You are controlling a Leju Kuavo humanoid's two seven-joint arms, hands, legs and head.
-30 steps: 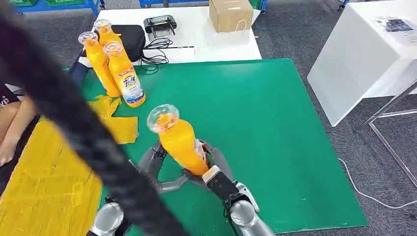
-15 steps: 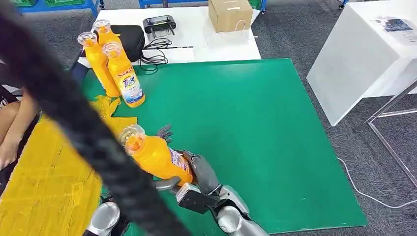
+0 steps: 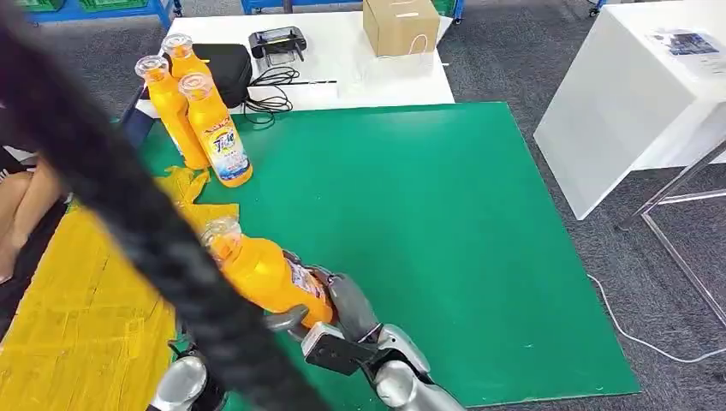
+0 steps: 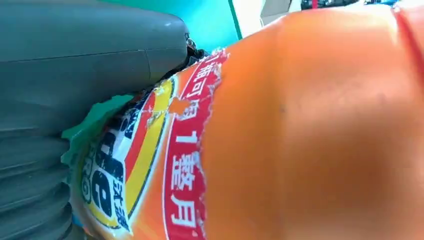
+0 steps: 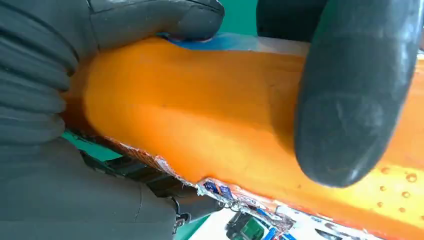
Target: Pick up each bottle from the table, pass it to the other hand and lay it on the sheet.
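An orange bottle [image 3: 265,274] with a clear cap lies tilted, cap toward the yellow sheet [image 3: 77,317], well above the green mat [image 3: 428,214]. My right hand [image 3: 347,308] grips its lower end; the right wrist view shows its fingers [image 5: 350,100] wrapped over the bottle [image 5: 200,115]. My left hand [image 3: 287,319] curls under the bottle from the other side, mostly hidden by a black cable. In the left wrist view the labelled bottle [image 4: 300,125] lies against that hand [image 4: 75,60]. Three more orange bottles [image 3: 214,128] stand upright at the mat's far left corner.
A thick black cable [image 3: 128,205] crosses the head view diagonally at the left. A person's arm [image 3: 21,205] rests by the sheet's left edge. A black case [image 3: 227,68] and cardboard box [image 3: 401,24] sit on the white table behind. Another white table [image 3: 625,94] stands right.
The bottle has gone from upright between both hands to tilted, cap toward the yellow sheet. My right hand moved left and down with it.
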